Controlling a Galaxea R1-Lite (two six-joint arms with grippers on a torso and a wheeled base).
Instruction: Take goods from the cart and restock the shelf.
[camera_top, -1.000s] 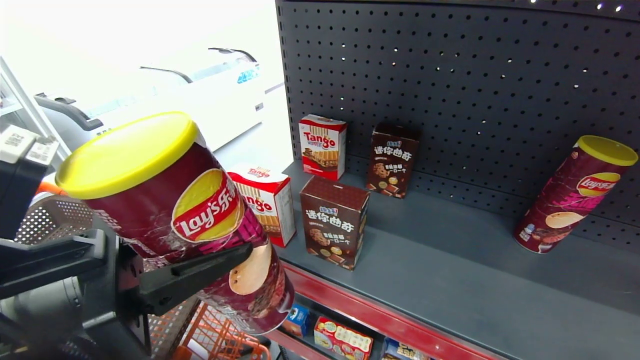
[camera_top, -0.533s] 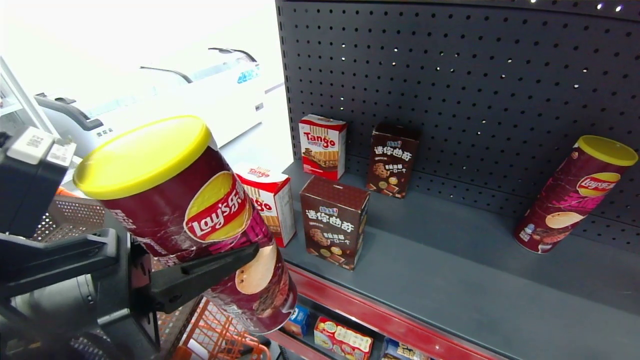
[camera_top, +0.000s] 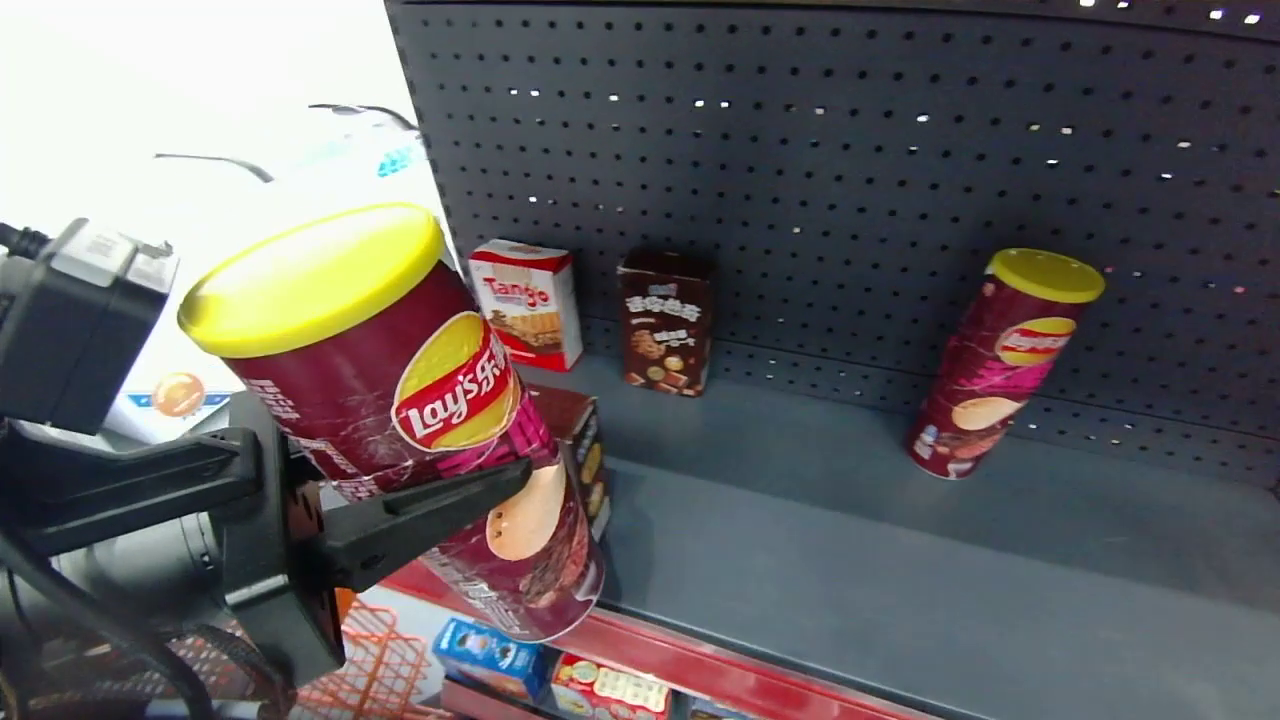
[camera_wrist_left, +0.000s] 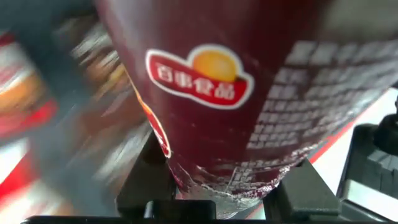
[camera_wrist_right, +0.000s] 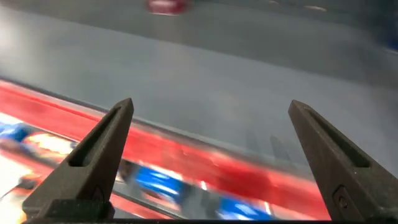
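**Desk:** What fills the foreground?

**Photographer:** The left claw (camera_top: 400, 480), clamped across the lower body of a dark red crisp can (camera_top: 370, 380) with a yellow lid (camera_top: 310, 275). The can is held off the shelf and tilted, with the lid leaning left. It sits at the near left corner of the grey shelf (camera_top: 850, 560), its base at the shelf's red front edge (camera_top: 760, 680).

**Desk:** And from the left wrist?

**Photographer:** The can's printed wall, close up, with black fingers (camera_wrist_left: 146, 186) on either side of it.

**Desk:** The right arm?

**Photographer:** The right claw (camera_wrist_right: 210, 107) is spread wide and holds nothing. It hangs over the shelf's near edge, where the red strip crosses behind its two prongs.

**Desk:** What is stocked so far?

**Photographer:** A second can (camera_top: 985, 375) of the same kind stands far right, upright in front of the perforated back panel (camera_top: 800, 150). At far left, a red-and-white wafer box (camera_top: 527, 300) stands upright by the panel. A dark brown biscuit box (camera_top: 665, 320) stands just right of it. Another brown box (camera_top: 585, 450) sits nearer, largely hidden behind the held can.

**Desk:** Anything below?

**Photographer:** Small packs on the lower shelf, among them a blue box (camera_top: 490, 650). The orange mesh of the cart (camera_top: 370, 660) shows at near left, under the claw.
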